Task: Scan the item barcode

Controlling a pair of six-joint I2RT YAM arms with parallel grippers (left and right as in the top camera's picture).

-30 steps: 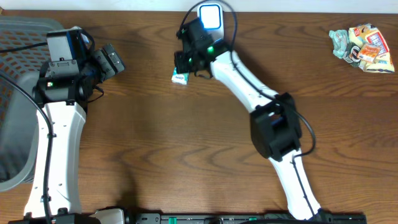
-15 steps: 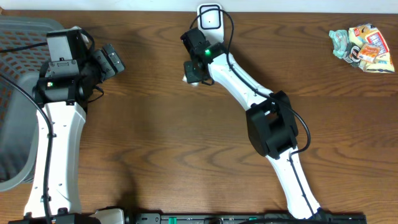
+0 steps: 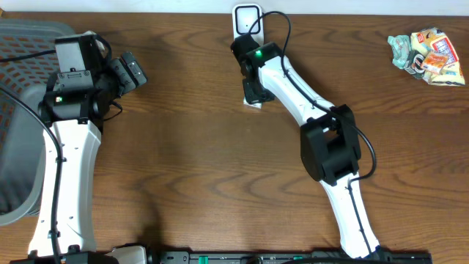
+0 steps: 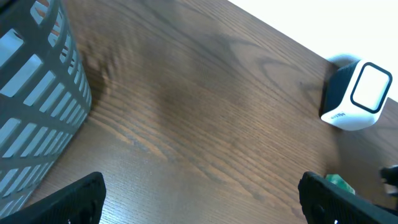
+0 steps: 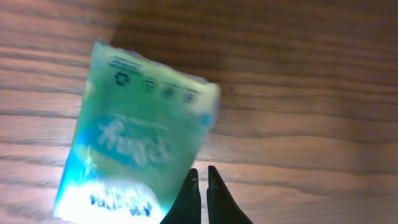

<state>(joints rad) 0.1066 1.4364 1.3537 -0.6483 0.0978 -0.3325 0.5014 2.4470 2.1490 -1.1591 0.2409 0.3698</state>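
From overhead, the right hand (image 3: pixel 253 92) hangs just in front of the white box-shaped barcode scanner (image 3: pixel 247 18). It carries the green-and-white soft plastic packet (image 3: pixel 253 105) near the scanner's window, presumably so the code can be read. The left hand (image 3: pixel 129 70) waits well apart, beside the grey slatted basket (image 3: pixel 15 44).

The left wrist view shows its fingers spread wide over the brown wooden worktop (image 4: pixel 186 112).

In the right wrist view, the fingers are pressed together. They seem to pinch the packet's thin edge, and the packet hangs to their left, above the wood.

One barcode scanner (image 3: pixel 247 18), one green pouch (image 5: pixel 140 134), one grey slatted basket (image 3: pixel 15 44), one heap of crumpled wrappers (image 3: pixel 429 57), two robot arms (image 3: pixel 66 154) (image 3: pixel 322 147).
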